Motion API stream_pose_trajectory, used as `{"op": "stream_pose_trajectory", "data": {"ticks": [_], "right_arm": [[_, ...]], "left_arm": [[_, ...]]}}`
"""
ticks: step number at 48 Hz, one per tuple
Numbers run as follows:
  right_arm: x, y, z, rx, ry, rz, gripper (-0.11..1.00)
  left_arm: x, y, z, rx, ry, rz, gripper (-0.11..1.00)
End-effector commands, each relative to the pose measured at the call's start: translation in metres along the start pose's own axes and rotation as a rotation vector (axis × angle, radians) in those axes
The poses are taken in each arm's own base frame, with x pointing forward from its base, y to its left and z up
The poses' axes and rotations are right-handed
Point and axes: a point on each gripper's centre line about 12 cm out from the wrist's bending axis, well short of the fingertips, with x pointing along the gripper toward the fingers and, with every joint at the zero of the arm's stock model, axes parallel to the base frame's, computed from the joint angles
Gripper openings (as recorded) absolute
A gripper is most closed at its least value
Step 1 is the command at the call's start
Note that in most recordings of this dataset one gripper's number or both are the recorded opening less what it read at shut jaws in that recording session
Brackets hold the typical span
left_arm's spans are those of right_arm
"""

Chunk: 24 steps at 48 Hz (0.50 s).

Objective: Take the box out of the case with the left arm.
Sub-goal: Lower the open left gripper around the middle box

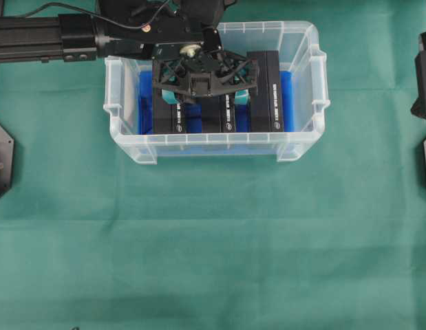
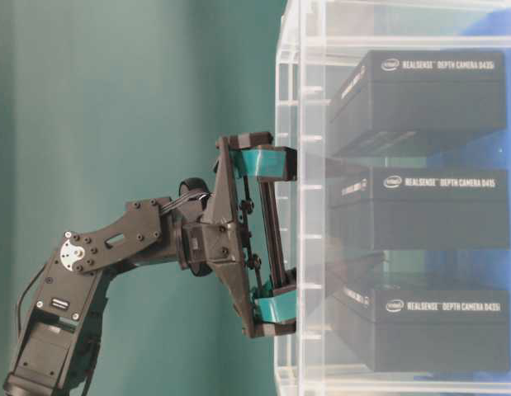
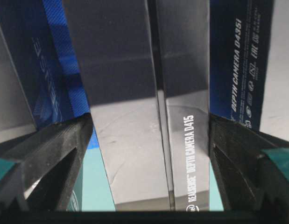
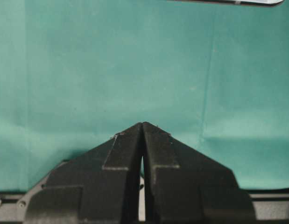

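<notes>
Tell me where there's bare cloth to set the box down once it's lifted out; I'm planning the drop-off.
The green cloth in front of the case lies bare. The case itself is crowded: three black boxes and the open left gripper.

From overhead my left tool [image 1: 206, 80] covers the middle box [image 1: 211, 117]; the frame cuts the left arm [image 1: 34, 38] and right arm [image 1: 424, 103].

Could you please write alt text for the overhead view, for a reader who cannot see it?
The left gripper, jaws wide open, reaches down into a clear plastic case with a blue floor, over three black boxes standing side by side. The case sits on a green cloth.
</notes>
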Motion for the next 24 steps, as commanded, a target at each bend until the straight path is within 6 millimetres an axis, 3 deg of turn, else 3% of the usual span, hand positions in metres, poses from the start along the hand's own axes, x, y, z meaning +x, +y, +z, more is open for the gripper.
{"op": "stream_pose_trajectory", "data": {"ticks": [1,13,24], "right_arm": [[-0.004,0.000,0.003,0.001,-0.018,-0.001,0.00],[-0.004,-0.001,0.003,0.004,-0.018,-0.001,0.00],[-0.003,-0.001,0.002,0.005,-0.011,-0.001,0.00]], "left_arm": [[-0.010,-0.003,0.002,0.000,-0.010,-0.024,0.98],[0.000,-0.014,-0.001,0.015,-0.006,-0.019,0.98],[0.001,-0.003,0.000,0.000,0.013,0.051,0.93]]}}
